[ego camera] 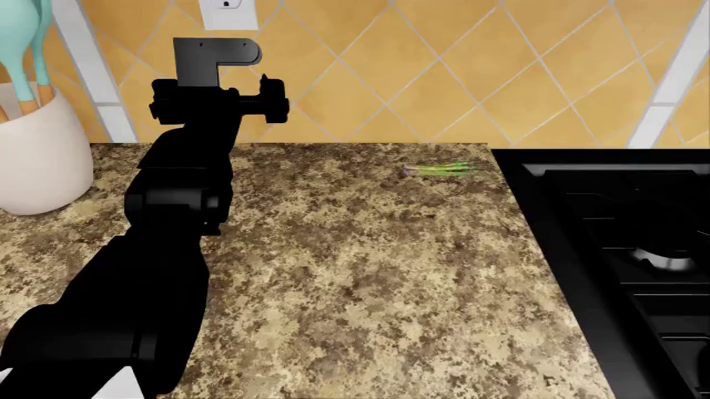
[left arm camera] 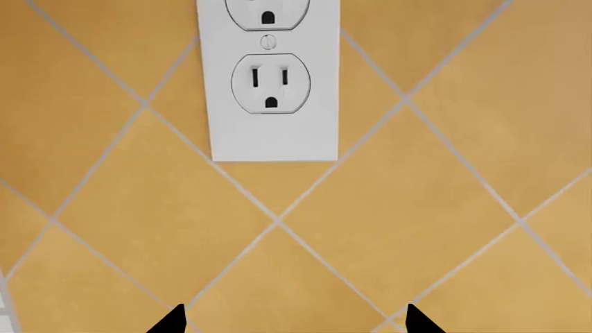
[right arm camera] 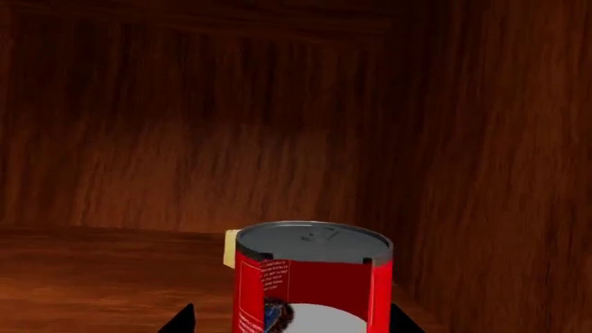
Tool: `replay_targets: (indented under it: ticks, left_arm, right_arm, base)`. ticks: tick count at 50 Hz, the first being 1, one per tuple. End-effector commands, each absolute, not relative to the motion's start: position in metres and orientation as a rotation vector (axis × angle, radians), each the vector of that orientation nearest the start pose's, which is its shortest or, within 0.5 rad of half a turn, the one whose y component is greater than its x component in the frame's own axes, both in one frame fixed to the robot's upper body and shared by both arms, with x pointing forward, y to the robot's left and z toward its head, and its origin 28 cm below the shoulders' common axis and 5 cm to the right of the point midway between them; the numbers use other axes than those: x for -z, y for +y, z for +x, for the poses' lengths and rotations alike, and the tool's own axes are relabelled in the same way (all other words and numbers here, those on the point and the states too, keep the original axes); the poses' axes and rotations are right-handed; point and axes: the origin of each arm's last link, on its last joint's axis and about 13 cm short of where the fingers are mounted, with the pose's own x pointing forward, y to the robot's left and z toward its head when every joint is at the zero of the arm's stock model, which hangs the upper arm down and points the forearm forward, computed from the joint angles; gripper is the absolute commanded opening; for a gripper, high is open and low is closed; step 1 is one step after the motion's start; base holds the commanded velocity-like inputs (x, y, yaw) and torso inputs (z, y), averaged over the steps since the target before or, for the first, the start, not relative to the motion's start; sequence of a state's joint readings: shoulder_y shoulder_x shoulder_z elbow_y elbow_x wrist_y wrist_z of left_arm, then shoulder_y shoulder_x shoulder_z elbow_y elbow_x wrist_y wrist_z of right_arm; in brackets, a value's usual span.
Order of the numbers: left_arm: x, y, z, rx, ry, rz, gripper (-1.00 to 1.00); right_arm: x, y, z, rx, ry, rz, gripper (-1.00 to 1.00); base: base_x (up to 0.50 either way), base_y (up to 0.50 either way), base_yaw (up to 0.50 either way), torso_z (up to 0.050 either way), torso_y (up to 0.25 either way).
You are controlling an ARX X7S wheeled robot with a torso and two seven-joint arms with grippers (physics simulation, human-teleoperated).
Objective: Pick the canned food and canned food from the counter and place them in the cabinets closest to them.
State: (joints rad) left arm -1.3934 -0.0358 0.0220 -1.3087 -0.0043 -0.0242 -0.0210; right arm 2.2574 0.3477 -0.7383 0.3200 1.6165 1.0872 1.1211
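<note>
On the left side of my head view, the left arm stretches up over the counter (ego camera: 367,274) toward the tiled backsplash (ego camera: 444,75), its gripper (ego camera: 228,83) close under the white wall outlet (ego camera: 228,12). Through the left wrist camera I see only the two dark fingertips (left arm camera: 171,320) of the left gripper (left arm camera: 291,322), set well apart with bare tile between them, so I read that hand as wide and holding nothing. Counter itself: a white utensil crock (ego camera: 39,158) at the far left, a small bunch of asparagus (ego camera: 441,169) near the back, black stove top (ego camera: 621,249) at the right; no can on it that I can see. Right arm does not show in the head view. Right wrist camera looks into a dark wooden cabinet interior (right arm camera: 138,139), and the red-and-white can (right arm camera: 312,277) stands upright between the fingertips (right arm camera: 180,320) of the right gripper (right arm camera: 288,320), on or just above the shelf; I cannot tell which. A sliver of the yellow tin (right arm camera: 229,248) peeks out behind it, so that one appears to be inside as well. Fingers flank the can closely, but contact is below the frame edge, so I cannot tell whether it is gripped or released. My judgement on handling: rigid metal, moderately heavy, smooth label likely a bit slick; best held across the mid-body, kept upright.
</note>
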Motion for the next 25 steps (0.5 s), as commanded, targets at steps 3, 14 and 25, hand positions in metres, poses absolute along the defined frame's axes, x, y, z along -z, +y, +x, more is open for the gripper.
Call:
replay_targets:
  ticks: [3,14,25]
  left_arm:
    - [-0.219,0.221,0.439,-0.049,-0.060,0.023,1.00]
    - [-0.219,0.221,0.439,-0.048,-0.060,0.024,1.00]
    - [-0.219,0.221,0.439,-0.048,-0.062,0.024,1.00]
  right_arm:
    - [-0.529,-0.051,0.204,0.063,-0.363,-0.129,1.00]
    - [-0.530,-0.055,0.199,0.124,-0.379,-0.143,1.00]
    - [-0.532,-0.056,0.187,0.177,-0.426,-0.166,1.00]
  base:
    - [0.00,0.00,0.00,0.000,0.000]
    - [0.00,0.00,0.00,0.000,0.000]
    - [0.00,0.00,0.00,0.000,0.000]
